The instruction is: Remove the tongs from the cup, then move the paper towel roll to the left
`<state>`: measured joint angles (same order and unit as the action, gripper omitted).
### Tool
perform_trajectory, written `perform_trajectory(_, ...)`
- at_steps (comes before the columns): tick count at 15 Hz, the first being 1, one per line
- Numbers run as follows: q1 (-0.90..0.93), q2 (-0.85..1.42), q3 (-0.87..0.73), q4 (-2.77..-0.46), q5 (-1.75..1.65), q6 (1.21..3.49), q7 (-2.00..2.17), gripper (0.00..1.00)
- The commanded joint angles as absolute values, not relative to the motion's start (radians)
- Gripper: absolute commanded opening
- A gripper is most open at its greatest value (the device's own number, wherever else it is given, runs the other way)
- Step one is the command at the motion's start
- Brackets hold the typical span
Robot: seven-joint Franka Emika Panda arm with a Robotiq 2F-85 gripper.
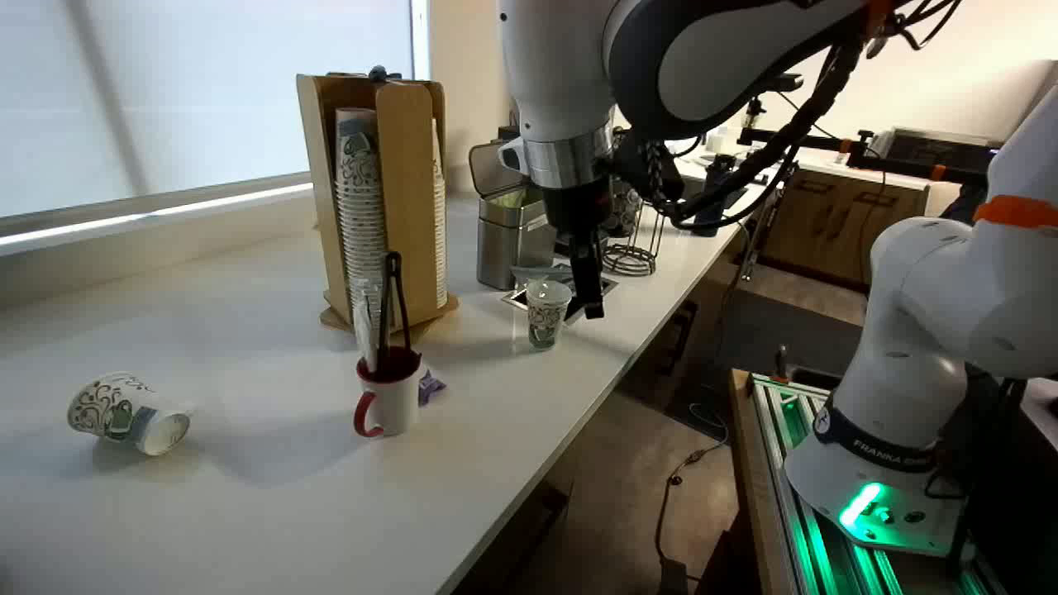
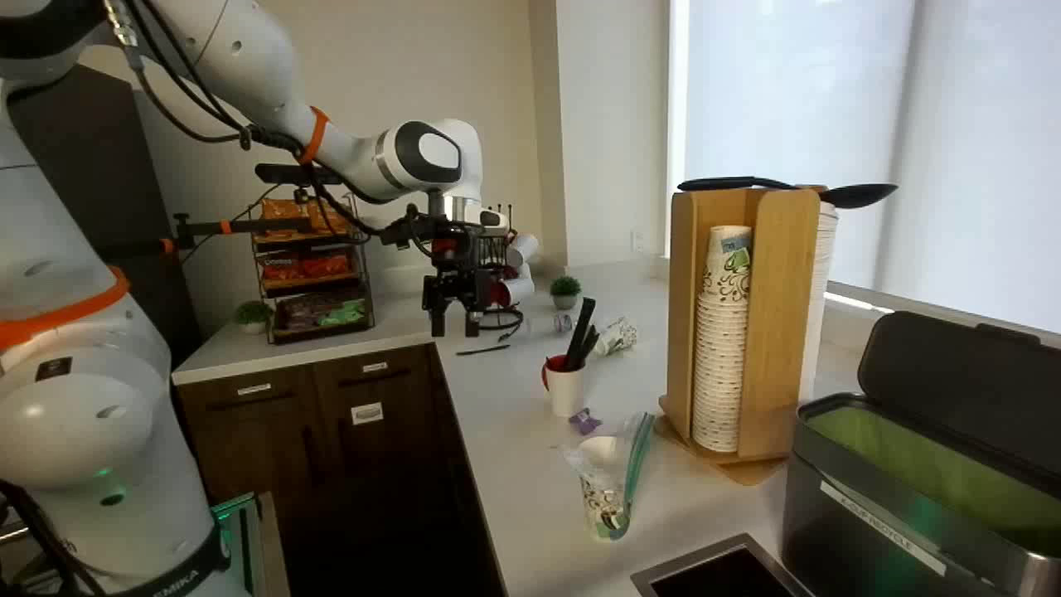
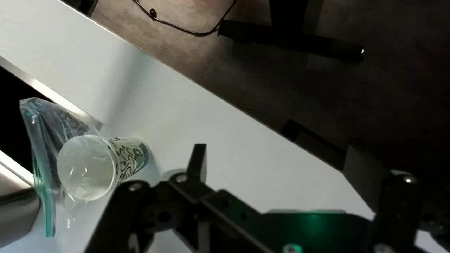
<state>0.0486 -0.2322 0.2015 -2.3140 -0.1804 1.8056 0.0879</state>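
The black tongs (image 1: 393, 289) stand upright in the cup (image 1: 400, 406), a white mug with a red inside. In an exterior view the tongs (image 2: 580, 327) lean out of the cup (image 2: 566, 391), which sits on the counter. Behind the arm, farther along the counter, the paper towel roll stand (image 1: 632, 260) shows its black wire ring base; its upper part is mostly hidden. My gripper (image 2: 455, 330) hangs above the counter's front edge, apart from the cup. In the wrist view its fingers (image 3: 197, 161) are spread wide with nothing between them.
A paper cup with a clear bag (image 2: 603, 497) stands near the gripper. A wooden cup holder (image 1: 405, 190) rises behind the mug, beside a metal bin (image 1: 514, 244). A patterned cup (image 1: 124, 413) lies on its side. A purple wrapper (image 2: 584, 421) touches or nears the mug.
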Motion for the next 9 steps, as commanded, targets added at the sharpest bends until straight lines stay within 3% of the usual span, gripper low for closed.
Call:
perform_trajectory(1,0.073,-0.231,0.179,-2.313,-0.185,1.803,0.092,1.0)
perform_trajectory(9,0.037,-0.156,0.127,-2.207,-0.114,1.981,0.379,1.0)
